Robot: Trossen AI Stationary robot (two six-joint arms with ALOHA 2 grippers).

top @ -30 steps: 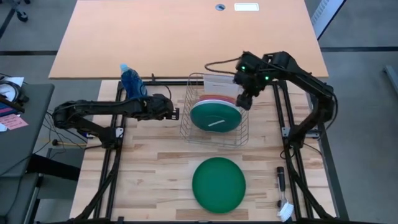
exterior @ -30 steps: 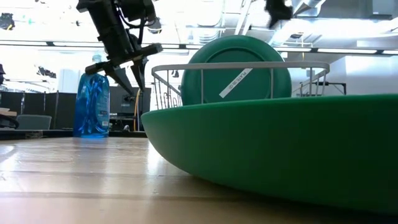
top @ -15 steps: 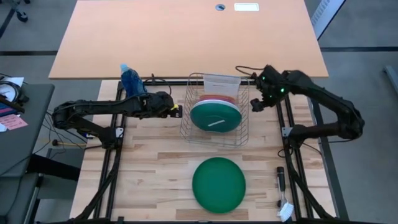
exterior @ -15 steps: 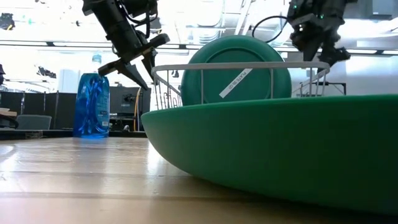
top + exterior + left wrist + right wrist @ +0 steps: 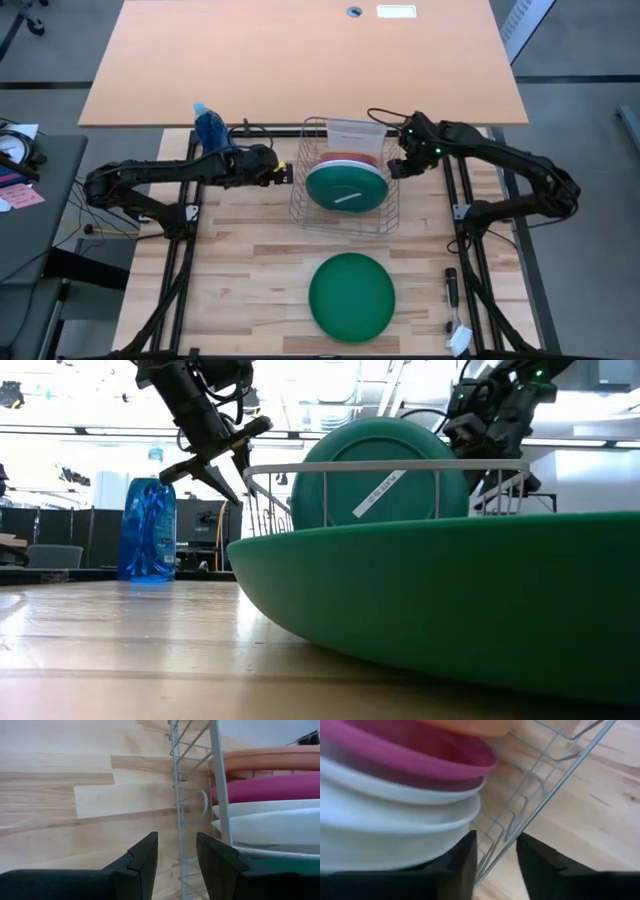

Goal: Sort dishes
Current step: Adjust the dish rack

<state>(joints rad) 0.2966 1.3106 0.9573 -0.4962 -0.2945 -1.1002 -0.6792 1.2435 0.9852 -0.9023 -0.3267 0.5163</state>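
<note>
- My right gripper (image 5: 397,166) just swung back in beside the wire rack (image 5: 301,205), jaws narrowly parted, empty (next plate, probably).
- Left gripper (image 5: 283,176) waits opposite, also slightly open.

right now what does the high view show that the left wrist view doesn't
Only the high view shows the green plate lying flat on the table, the blue spray bottle, and the right gripper at the rack's far side. Only the left wrist view clearly shows the orange plate, pink plate and white plates edge-on in the rack, and the left gripper open. Both show the wire rack and the wooden table.
</note>
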